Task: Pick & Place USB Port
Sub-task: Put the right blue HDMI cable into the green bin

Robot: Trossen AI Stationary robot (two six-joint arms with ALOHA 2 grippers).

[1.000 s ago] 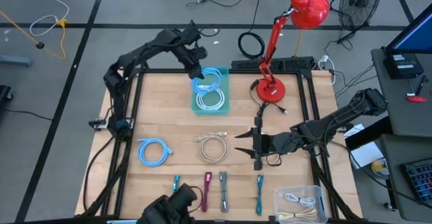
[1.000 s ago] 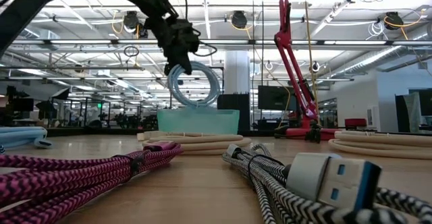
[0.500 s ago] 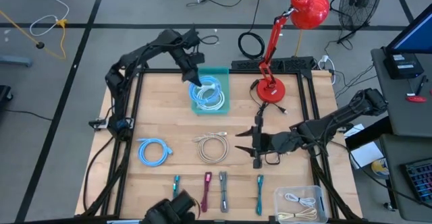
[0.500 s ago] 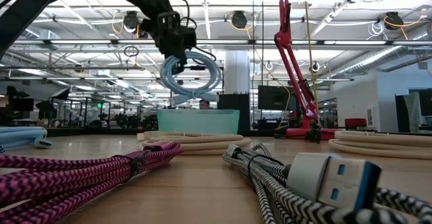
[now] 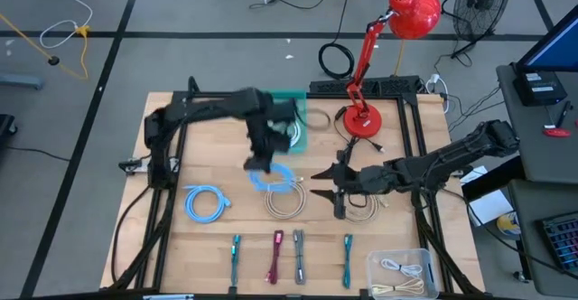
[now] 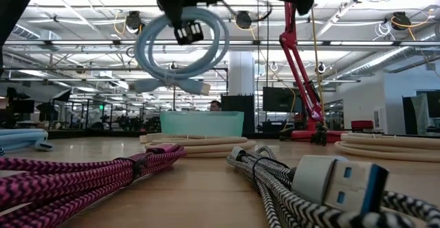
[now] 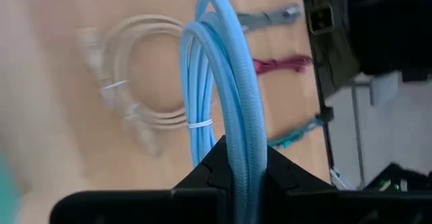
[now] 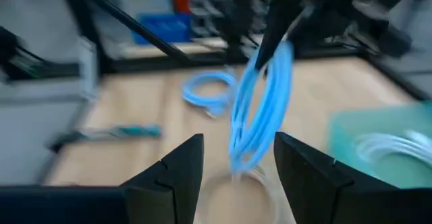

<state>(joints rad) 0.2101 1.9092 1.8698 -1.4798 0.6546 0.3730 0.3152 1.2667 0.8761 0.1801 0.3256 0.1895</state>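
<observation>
The left gripper (image 5: 264,162), clamped on the light-blue cable coil (image 5: 275,177), has carried it from the teal bin (image 5: 301,137) to mid-table. Placement remains. The right gripper (image 5: 318,184) waits alongside, fingers spread and empty.

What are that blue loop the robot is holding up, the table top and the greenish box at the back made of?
The light blue coiled cable, pinched in the left gripper, looks sheathed in matte woven fabric: fine ribbing shows on it, though it could be textured plastic. The table top looks like pale unvarnished wood, with plank seams and grain. The teal bin appears to be translucent plastic, its walls smooth and slightly see-through.

Red desk lamp (image 5: 411,15) overlooks grey floor (image 5: 181,11).
</observation>
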